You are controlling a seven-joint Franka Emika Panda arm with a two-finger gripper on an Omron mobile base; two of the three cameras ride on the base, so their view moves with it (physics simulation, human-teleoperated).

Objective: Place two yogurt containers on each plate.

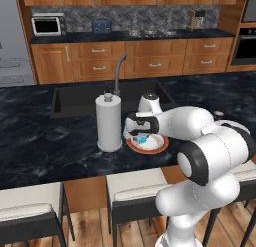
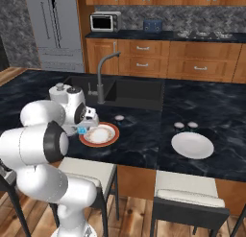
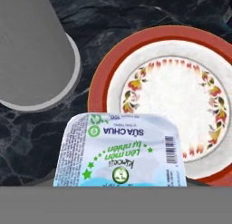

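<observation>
Dark marble bench (image 2: 144,145) in a kitchen, sink (image 2: 129,92) set into its far half. White arm reaching low over the near edge, claw (image 1: 141,139) above the left rim of the orange-rimmed plate (image 2: 111,137). Light blue yogurt cup (image 3: 120,150) right at the claw, over that rim; fingertips hidden behind the cup's printed lid, so cannot tell whether gripped or how far open. Tall paper-towel roll (image 1: 108,123) standing just left of the plate, near the claw, leaving a narrow gap. One whitish cup (image 2: 119,118) on the bench just beyond the plate. Plain white plate (image 2: 192,145) well apart to the right, close to the near edge, two whitish cups (image 2: 185,125) just behind it. Bare bench between the two plates.
</observation>
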